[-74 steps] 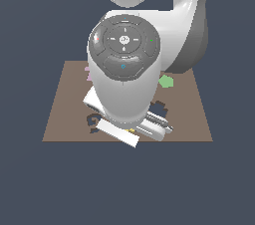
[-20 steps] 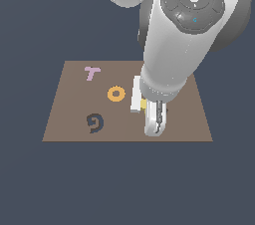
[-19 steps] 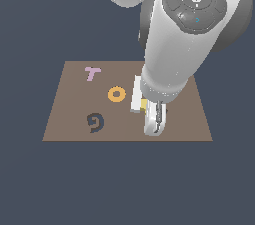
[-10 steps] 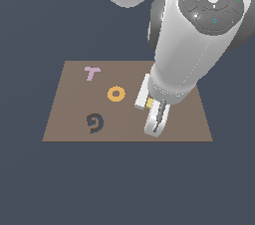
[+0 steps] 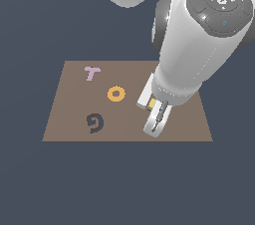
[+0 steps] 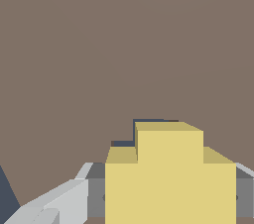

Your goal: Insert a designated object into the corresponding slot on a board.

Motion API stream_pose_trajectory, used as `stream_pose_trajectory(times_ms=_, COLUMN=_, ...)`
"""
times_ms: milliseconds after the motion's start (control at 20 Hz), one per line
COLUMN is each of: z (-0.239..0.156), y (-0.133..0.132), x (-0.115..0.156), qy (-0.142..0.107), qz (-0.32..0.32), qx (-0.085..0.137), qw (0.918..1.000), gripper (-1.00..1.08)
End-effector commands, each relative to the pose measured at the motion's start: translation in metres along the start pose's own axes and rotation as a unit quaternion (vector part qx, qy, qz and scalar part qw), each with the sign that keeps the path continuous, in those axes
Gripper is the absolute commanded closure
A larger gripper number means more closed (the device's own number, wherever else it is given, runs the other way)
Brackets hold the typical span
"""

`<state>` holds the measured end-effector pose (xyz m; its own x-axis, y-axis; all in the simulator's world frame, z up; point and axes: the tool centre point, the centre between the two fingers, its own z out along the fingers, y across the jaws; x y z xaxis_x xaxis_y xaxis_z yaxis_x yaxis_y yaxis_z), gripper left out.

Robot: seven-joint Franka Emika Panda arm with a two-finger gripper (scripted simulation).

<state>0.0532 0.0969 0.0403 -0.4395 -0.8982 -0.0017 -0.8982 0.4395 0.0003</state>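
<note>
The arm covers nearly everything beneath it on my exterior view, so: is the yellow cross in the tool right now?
Observer: Yes. On the wrist view the yellow cross sits between the grey fingers of the tool.
Operator: Any sign of the slot?
Observer: A thin dark navy edge of the slot shows just beyond the cross's arm, on the board.
Operator: Is it seated?
Observer: The cross covers the rest of the slot, so I cannot tell.

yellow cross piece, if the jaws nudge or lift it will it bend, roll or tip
The yellow cross looks like a rigid block with square, sharp edges, so it probably won't bend. Its flat faces and blocky arms suggest it won't roll. It sits low and broad over the board, so tipping seems unlikely, though smooth faces might let it slip between the gripper jaws.
</note>
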Motion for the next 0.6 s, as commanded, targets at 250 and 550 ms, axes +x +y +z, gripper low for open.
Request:
stream_pose_trajectory(times_ms=250, z=0.004, y=0.0, x=-0.001, qy=0.0, qz=0.004, qx=0.0, qw=1.0, gripper=1.08)
stream_pose_trajectory(times_ms=550, z=0.01, y=0.0, x=-0.001, qy=0.0, qz=0.005, qx=0.0, qw=1.0, gripper=-0.92)
